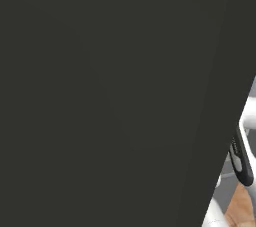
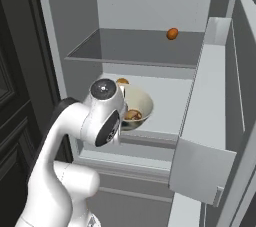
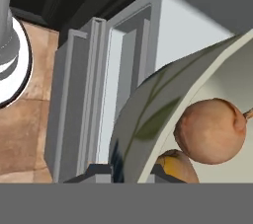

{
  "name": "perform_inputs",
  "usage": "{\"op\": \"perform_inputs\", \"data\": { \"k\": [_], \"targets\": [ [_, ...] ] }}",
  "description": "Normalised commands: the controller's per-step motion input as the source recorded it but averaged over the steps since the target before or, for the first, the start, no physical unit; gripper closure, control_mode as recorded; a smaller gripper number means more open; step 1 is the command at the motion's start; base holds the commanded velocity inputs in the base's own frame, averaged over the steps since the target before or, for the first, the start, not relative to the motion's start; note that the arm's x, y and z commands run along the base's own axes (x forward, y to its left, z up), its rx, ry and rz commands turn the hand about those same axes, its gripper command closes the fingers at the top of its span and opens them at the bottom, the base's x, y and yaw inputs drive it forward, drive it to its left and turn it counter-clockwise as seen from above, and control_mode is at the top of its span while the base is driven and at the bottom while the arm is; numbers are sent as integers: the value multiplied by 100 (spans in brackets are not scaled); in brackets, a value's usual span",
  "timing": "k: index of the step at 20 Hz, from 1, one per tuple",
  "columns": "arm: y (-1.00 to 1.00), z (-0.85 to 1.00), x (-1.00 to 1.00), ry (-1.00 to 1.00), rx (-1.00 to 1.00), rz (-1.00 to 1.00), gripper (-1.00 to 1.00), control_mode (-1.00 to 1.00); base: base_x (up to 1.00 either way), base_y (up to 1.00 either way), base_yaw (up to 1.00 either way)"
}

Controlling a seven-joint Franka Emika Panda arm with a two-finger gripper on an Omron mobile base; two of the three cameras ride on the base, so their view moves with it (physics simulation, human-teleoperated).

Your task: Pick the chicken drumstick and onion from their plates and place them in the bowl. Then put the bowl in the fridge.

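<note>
Two dark fingers sit at the bottom of your hand view, one on each side of the bowl wall, clamped on its rim; the gripper point falls on that wall. You see the outside of the bowl as pale greyish-cream with darker leaf-like markings, and its cream inside opens to the right. Inside it, the onion, round and pinkish-brown with a short stem end, lies just above a golden-brown piece, the chicken drumstick, and the two appear to touch. Behind the bowl you have the grey frame of the fridge and a patch of brown floor at left. From your right base view, the white arm rises at lower left and its wrist covers the near side of the bowl, which is on the lower shelf of the open fridge; brown contents show in it. Farther back, a small orange-brown item lies on the upper shelf. The fridge door stands open at right. A dark panel covers most of your left base view.
</note>
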Motion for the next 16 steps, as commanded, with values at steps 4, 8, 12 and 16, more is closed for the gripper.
{"op": "perform_inputs", "data": {
  "k": [4, 8, 12, 16],
  "targets": [
    [0, -8, 34, -8, 0, 9, 100, -100, 0, 0, 0],
    [-1, -5, 53, 22, -9, 10, 100, -100, 0, 0, 0],
    [-9, -2, 61, 33, -6, 11, 100, -100, 0, 0, 0],
    [-19, -7, 60, 13, 0, 9, 100, -100, 0, 0, 0]
  ]
}}
